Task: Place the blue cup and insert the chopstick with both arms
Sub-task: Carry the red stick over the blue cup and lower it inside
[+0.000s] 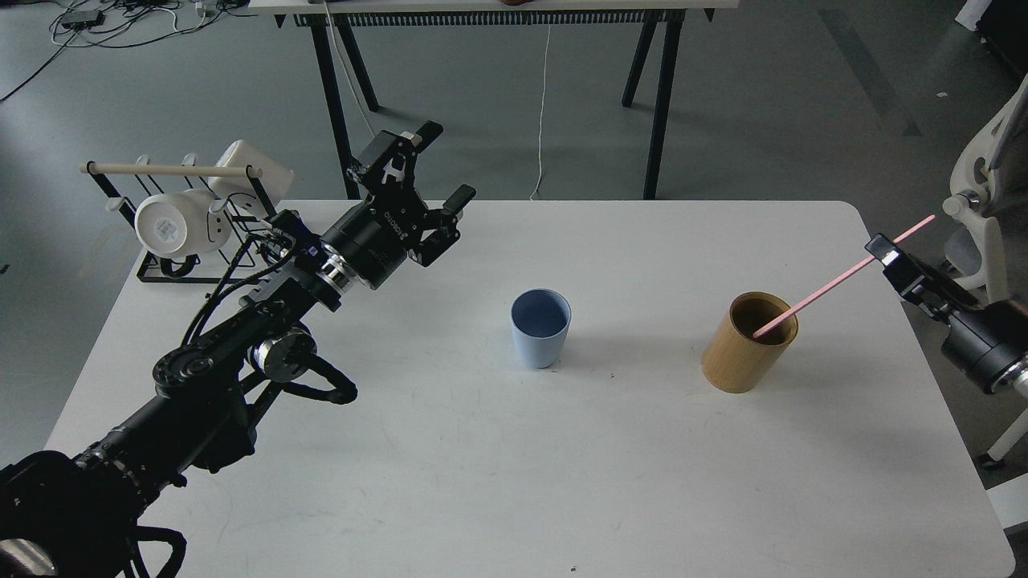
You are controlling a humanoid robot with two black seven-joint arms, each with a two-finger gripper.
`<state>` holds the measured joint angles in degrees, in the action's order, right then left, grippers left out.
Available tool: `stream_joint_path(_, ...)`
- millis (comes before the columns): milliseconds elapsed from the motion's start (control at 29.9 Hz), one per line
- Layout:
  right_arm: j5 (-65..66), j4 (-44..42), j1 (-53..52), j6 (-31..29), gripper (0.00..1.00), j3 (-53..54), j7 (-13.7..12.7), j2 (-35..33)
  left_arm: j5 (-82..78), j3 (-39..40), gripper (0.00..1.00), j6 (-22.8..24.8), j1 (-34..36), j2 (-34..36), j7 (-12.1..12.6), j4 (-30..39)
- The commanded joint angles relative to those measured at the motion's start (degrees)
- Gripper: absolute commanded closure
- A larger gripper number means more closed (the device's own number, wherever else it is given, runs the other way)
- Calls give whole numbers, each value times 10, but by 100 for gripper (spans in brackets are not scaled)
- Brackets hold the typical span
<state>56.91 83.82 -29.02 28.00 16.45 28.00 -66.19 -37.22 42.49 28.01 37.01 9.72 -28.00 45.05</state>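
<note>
The pale-blue cup (540,327) stands upright and empty on the white table (514,449), near its middle. The pink chopstick (835,280) slants up to the right; its lower tip is at the mouth of the tan bamboo cylinder (747,343). My right gripper (885,255) is shut on the chopstick near its upper end, over the table's right edge. My left gripper (432,181) is open and empty, raised over the table's back left, well left of the cup.
A black wire rack (173,233) with white mugs and a wooden rod stands at the table's back left corner. A black-legged table stands behind. A white chair (984,201) is at the right.
</note>
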Motion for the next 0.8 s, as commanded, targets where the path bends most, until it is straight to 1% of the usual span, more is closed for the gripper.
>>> stream_joint_path(0,-3,51,-4,0,95,42,0,-63,1,1,2,0,0,2,0,-2)
stream_joint_path(67,-5,74,-15,0,95,67,0,-90,1,1,2,0,0,2,0,-4)
stream_joint_path(167,-10,91,-62,0,95,74,0,-116,1,1,2,0,-1,3,0,-6)
stream_joint_path(267,-10,87,-115,0,96,72,0,-98,2,1,2,0,-7,4,0,-7)
stream_joint_path(368,4,74,-158,0,96,67,0,-40,7,-1,2,0,-14,6,0,-8)
stream_joint_path(468,55,23,-196,-21,96,40,0,32,7,-1,2,0,-15,6,0,-9)
stream_joint_path(601,116,-70,-267,-27,96,-55,0,143,7,-3,2,0,-16,5,0,-9)
stream_joint_path(768,123,-130,-344,-22,96,-178,0,250,7,-3,2,0,-18,5,0,-9)
